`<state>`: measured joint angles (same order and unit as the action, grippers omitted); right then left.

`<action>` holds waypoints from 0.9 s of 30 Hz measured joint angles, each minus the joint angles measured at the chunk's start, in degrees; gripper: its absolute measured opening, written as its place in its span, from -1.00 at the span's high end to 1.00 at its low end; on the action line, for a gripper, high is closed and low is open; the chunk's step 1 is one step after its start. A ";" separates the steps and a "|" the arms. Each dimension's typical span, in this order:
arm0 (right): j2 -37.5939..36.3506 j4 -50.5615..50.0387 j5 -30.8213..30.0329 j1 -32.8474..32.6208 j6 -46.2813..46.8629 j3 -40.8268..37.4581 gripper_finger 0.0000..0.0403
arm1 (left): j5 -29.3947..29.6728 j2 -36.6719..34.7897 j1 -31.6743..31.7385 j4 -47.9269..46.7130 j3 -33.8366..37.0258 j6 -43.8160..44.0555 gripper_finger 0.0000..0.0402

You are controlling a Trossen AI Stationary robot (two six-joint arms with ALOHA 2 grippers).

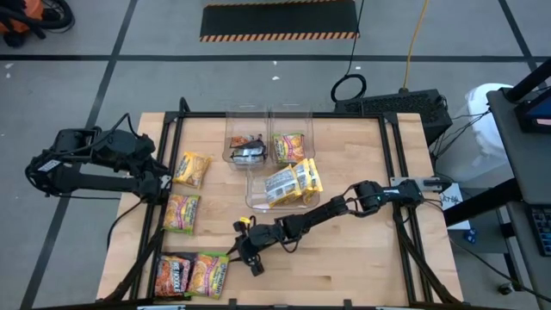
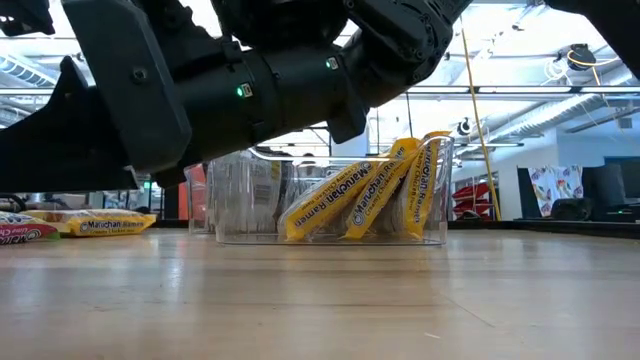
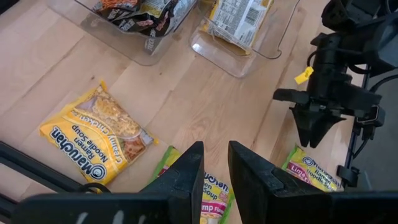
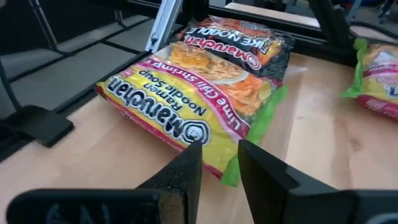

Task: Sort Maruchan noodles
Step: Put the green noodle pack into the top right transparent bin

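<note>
Loose Maruchan noodle packets lie flat on the table's left half: a yellow one (image 1: 191, 169), a lime-green one (image 1: 182, 212), and at the near edge a dark one (image 1: 172, 274) beside another lime-green one (image 1: 209, 274). That near lime-green packet (image 4: 193, 99) lies just ahead of my right gripper (image 4: 219, 168), which is open, holds nothing and reaches low across the table (image 1: 254, 263). My left gripper (image 3: 214, 174) hovers open and empty above the left packets (image 1: 164, 188). More packets stand in the clear bins.
Three clear bins stand at the table's middle and back: one with dark packets (image 1: 248, 148), one with a lime-green packet (image 1: 290, 146), and a nearer one with yellow packets leaning on edge (image 1: 293, 182) (image 2: 360, 195). Black frame rails run along both table sides (image 1: 405, 224).
</note>
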<state>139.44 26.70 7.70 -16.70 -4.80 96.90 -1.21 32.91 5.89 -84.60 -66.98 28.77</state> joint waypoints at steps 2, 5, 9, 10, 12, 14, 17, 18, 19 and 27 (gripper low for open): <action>0.00 -0.11 0.09 0.23 2.09 0.00 0.51 | 0.00 0.00 0.01 0.00 0.00 -0.04 0.61; 0.00 -1.73 0.02 1.07 3.87 0.02 0.51 | 0.00 0.00 0.01 0.00 0.00 -0.54 0.61; 0.00 -1.79 0.02 2.15 5.36 0.05 0.51 | 0.00 0.00 0.01 -0.01 0.00 -1.27 0.61; -0.06 -1.67 0.06 2.33 6.15 0.07 0.51 | 0.00 0.00 0.00 0.00 0.00 -1.27 0.61; -0.11 -1.40 1.40 2.63 7.75 0.07 0.51 | -0.02 0.00 0.01 0.00 -0.01 -1.16 0.61; -0.11 -1.13 3.11 2.83 9.06 0.07 0.51 | -0.23 0.00 0.01 0.00 0.00 -1.05 0.61; -0.11 0.18 5.46 2.81 11.13 0.07 0.51 | -0.28 0.00 0.02 0.00 0.00 -1.07 0.61; -0.11 0.93 6.18 2.79 11.82 0.07 0.51 | -0.28 0.00 0.02 0.00 0.00 -1.05 0.61; -0.11 1.54 6.68 2.72 12.49 0.07 0.51 | -0.28 0.00 0.02 0.00 -0.02 -1.03 0.61; 1.82 2.96 6.01 2.07 14.59 0.13 0.51 | -0.43 0.02 0.01 0.00 0.00 -1.05 0.61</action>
<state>141.26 29.66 13.71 -14.63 9.80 97.03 -1.64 32.93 5.90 -84.59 -66.98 27.73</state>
